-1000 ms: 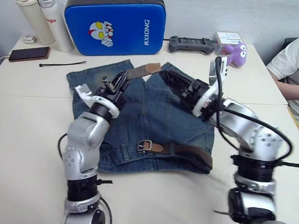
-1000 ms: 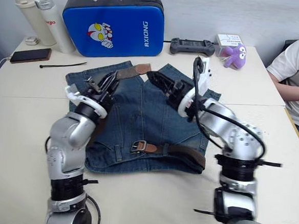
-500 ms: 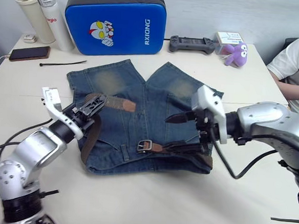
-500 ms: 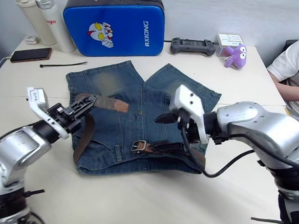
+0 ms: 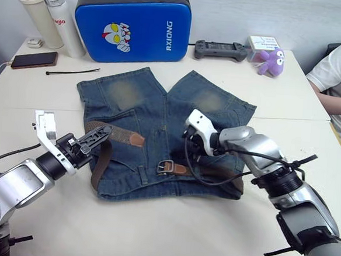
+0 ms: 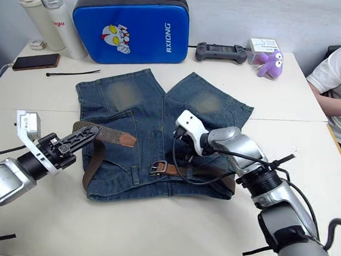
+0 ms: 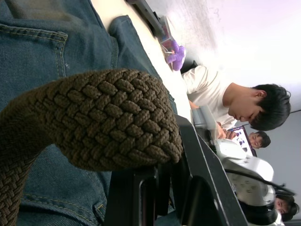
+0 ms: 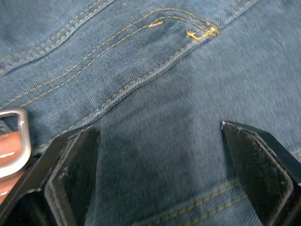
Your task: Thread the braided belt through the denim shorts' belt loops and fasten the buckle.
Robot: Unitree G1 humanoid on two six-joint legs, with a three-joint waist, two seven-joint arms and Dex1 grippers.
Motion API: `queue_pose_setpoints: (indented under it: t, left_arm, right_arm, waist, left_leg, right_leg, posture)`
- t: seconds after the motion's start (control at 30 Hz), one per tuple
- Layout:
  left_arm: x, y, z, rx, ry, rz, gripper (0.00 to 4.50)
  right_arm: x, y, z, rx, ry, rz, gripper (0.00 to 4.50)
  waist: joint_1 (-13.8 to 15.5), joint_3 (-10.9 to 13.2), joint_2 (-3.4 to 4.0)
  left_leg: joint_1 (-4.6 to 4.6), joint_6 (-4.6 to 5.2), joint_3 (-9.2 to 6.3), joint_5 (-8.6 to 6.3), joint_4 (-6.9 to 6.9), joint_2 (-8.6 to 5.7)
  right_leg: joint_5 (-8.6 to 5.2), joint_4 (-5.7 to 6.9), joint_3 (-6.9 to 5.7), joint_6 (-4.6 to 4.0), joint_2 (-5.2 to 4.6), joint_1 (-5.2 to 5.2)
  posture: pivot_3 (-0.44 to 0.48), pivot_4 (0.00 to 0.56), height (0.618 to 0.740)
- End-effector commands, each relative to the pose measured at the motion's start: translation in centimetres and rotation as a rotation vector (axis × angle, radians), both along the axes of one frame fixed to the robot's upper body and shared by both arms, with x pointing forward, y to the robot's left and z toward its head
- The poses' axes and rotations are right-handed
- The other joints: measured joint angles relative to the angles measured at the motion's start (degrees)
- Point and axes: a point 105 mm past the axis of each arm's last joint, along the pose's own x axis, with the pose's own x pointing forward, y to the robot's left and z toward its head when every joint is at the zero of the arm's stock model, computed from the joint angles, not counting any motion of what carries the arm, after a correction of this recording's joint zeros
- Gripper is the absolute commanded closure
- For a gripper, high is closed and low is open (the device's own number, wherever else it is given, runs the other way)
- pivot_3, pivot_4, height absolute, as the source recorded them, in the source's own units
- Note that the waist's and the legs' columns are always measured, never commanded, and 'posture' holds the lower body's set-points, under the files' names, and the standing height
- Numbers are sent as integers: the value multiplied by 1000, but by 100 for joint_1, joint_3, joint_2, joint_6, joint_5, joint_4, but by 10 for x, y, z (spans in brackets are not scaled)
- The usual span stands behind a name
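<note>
Blue faded denim shorts (image 5: 159,127) lay flat mid-table. Left gripper (image 5: 96,137) was clamped on the brown braided woven belt (image 5: 120,135) at the shorts' 9 o'clock. Right gripper (image 8: 155,169), fingers spread apart, hovered over denim beside the silver rectangular metal buckle (image 5: 164,166).

Faded denim shorts (image 5: 158,133) lie flat mid-frame; the braided belt (image 5: 108,144) loops along the waistband, buckle (image 5: 165,166) lower centre.

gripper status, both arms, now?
Left gripper: shut on the brown woven braided belt.
Right gripper: open, empty, over the blue denim shorts.
</note>
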Motion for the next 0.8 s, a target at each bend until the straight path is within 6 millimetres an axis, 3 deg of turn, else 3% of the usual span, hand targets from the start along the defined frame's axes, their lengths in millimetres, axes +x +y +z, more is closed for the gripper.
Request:
queue_pose_setpoints:
  t: [0.03,0.33,0.47,0.63,0.7,0.8]
  left_arm:
    - [-6,-1,10,17,-45,-8,4500]
    - [-11,-5,7,24,-40,-19,4500]
    - [-11,-7,8,11,-48,-23,4500]
    - [-12,-7,5,0,-38,-20,4500]
    - [-11,-7,4,-8,-36,-19,4500]
    - [-8,-11,4,-28,-34,-17,4500]
  right_arm:
    - [-10,-17,-37,-129,106,2,549]
    - [-15,-19,-39,-83,180,0,4431]
    - [-7,-13,-19,-56,69,44,4473]
    - [1,3,37,-87,-248,279,4473]
    - [10,6,45,-130,-326,317,4473]
    - [22,6,42,-199,-383,355,4473]
  waist:
    - [0,-1,1]
    - [9,-3,0]
    - [4,-3,1]
    - [-10,8,15]
    - [-32,11,19]
    - [-19,11,19]
  left_leg:
    - [4,0,0,0,0,0]
    - [92,18,-16,-13,-49,-9]
    - [99,11,-18,-9,-60,-10]
    - [87,-3,-15,0,-59,-11]
    - [83,-6,-11,2,-59,-11]
    - [86,-17,-12,8,-60,-9]
  right_leg:
    - [0,1,0,0,-1,2]
    - [-3,-42,-7,-6,-9,98]
    - [-6,-38,-8,-10,-8,95]
    - [-6,-31,-6,-11,-7,80]
    - [-6,-26,-2,-11,-4,73]
    - [-7,-23,-2,-13,1,71]
  posture:
    - [0,150,740]
    - [0,150,740]
    - [0,150,740]
    - [0,150,740]
    - [0,150,740]
    - [0,150,740]
